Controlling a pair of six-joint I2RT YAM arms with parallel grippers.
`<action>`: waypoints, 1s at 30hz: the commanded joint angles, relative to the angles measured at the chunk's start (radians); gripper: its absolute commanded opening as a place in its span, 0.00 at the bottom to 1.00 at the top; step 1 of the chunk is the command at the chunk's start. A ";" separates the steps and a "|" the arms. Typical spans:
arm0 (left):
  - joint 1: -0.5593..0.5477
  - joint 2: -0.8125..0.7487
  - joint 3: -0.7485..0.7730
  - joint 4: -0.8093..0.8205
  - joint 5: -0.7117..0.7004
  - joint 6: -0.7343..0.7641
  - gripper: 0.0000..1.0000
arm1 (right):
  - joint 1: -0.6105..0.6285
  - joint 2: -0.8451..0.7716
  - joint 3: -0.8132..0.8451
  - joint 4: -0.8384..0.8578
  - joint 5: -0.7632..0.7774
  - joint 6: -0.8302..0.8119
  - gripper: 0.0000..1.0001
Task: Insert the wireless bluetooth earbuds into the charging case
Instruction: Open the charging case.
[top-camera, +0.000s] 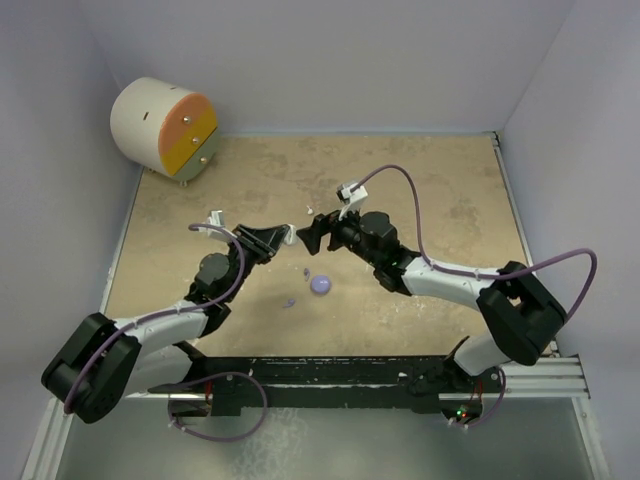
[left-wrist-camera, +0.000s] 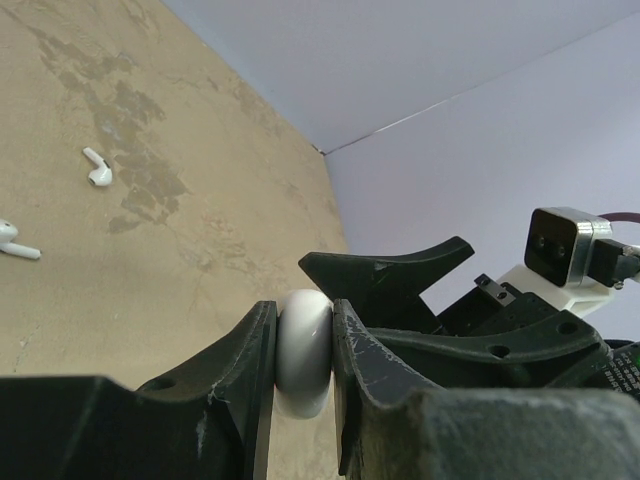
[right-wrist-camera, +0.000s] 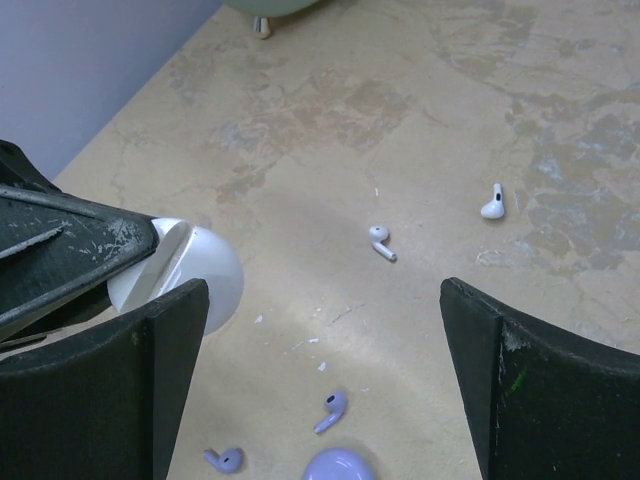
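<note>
My left gripper (left-wrist-camera: 303, 308) is shut on a white round charging case (left-wrist-camera: 303, 355), held on edge above the table. From above, that case (top-camera: 288, 237) sits between the left gripper (top-camera: 276, 240) and the right gripper (top-camera: 311, 235), which nearly meet. The right gripper (right-wrist-camera: 320, 370) stands wide open with nothing between its fingers, and the white case (right-wrist-camera: 195, 270) is just past its left finger. Two white earbuds (right-wrist-camera: 381, 241) (right-wrist-camera: 492, 202) lie on the table further off. Two lilac earbuds (right-wrist-camera: 331, 409) (right-wrist-camera: 225, 460) lie beside a lilac case (right-wrist-camera: 338, 466) below the open jaws.
A cream cylinder with orange and yellow drawer fronts (top-camera: 165, 128) lies at the back left corner. Pale walls close in the tan table (top-camera: 440, 200) at the back and on both sides. The lilac case (top-camera: 320, 284) lies just in front of the two grippers.
</note>
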 joint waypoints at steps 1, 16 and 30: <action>-0.002 0.016 0.005 0.110 0.043 -0.029 0.00 | -0.002 0.031 0.045 0.049 -0.032 0.014 1.00; -0.003 0.128 -0.006 0.240 0.081 -0.110 0.00 | -0.001 0.099 0.093 0.043 -0.047 0.011 1.00; 0.004 0.107 0.000 0.140 0.027 -0.135 0.00 | -0.002 -0.017 0.028 0.001 0.054 0.038 1.00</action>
